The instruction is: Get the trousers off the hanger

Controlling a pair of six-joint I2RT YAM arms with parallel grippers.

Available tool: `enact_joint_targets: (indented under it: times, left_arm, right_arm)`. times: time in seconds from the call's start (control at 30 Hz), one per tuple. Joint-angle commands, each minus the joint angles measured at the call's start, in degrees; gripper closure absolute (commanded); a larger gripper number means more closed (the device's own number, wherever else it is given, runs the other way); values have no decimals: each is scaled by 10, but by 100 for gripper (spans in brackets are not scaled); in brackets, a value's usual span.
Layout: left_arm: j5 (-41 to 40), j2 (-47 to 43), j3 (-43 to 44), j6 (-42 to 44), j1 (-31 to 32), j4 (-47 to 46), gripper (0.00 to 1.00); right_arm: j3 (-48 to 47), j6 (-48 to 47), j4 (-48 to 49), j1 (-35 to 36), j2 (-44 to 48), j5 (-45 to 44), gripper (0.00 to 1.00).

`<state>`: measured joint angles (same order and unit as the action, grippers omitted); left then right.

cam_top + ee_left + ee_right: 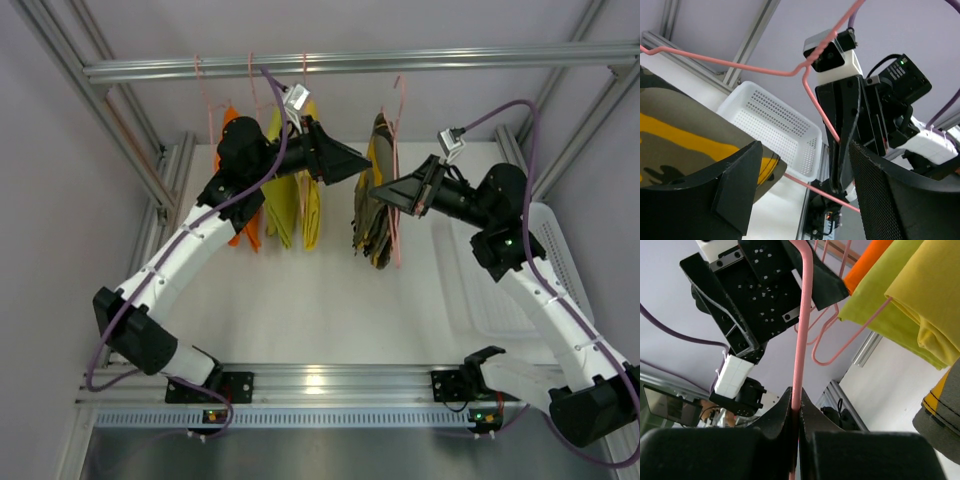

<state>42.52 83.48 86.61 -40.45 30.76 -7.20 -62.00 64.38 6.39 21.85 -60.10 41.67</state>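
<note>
The left gripper (805, 150) hangs with its jaws well apart and nothing in them, the camouflage trousers (680, 120) draped just beside one finger, so it looks placed to take a pinch of the cloth. Just past its fingertips the right gripper (799, 405) is clamped tight on the pink wire of the hanger (801, 340), seemingly to steady it while the fabric gets pulled away

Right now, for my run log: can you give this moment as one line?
right gripper: shut on pink wire hanger | left gripper: open, beside camouflage trousers | trousers: on hanger
</note>
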Motion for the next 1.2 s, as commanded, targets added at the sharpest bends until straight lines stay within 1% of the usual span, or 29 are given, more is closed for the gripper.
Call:
enact_joint_targets:
  times: [0.0, 0.2, 0.43, 0.53, 0.7, 0.8, 0.87, 0.93, 0.97, 1.0, 1.03, 1.07, 1.1, 1.17]
  left_arm:
    - [-36, 22, 32, -48, 15, -98, 25]
    - [-60, 74, 65, -85, 49, -135, 25]
    - [-56, 116, 86, -115, 72, -157, 26]
    - [-52, 129, 83, -145, 77, -176, 29]
    - [-55, 143, 84, -199, 82, -214, 43]
    - [-55, 144, 81, -217, 83, -215, 53]
    - [-52, 140, 77, -227, 83, -216, 56]
    - [-48, 135, 74, -233, 83, -217, 64]
    - [-49, 131, 72, -230, 83, -216, 79]
    - [-50, 128, 72, -230, 83, -213, 79]
    - [-53, 125, 71, -223, 83, -201, 91]
    - [-53, 121, 68, -222, 83, -196, 97]
    - [-54, 114, 61, -226, 83, -193, 100]
    - [-53, 108, 51, -231, 83, -191, 100]
  right_arm:
    - [-38, -51, 93, -3, 38, -8, 100]
    - [-20, -37, 114, -4, 36, -4, 100]
    - [1, -35, 118, -4, 44, -5, 100]
    - [3, -37, 115, -4, 45, -3, 100]
    - [15, -36, 122, -4, 48, -2, 100]
    - [25, -36, 123, -3, 53, -2, 100]
    - [31, -39, 123, -3, 56, -3, 100]
    - [38, -41, 122, -4, 59, -4, 100]
    - [40, -46, 122, -4, 61, -5, 100]
    - [41, -50, 121, -3, 63, -6, 98]
    - [43, -54, 119, -4, 66, -6, 95]
    - [43, -69, 111, -4, 70, -6, 93]
    - [43, -77, 104, -4, 74, -9, 89]
    - [44, -96, 86, -4, 84, -17, 88]
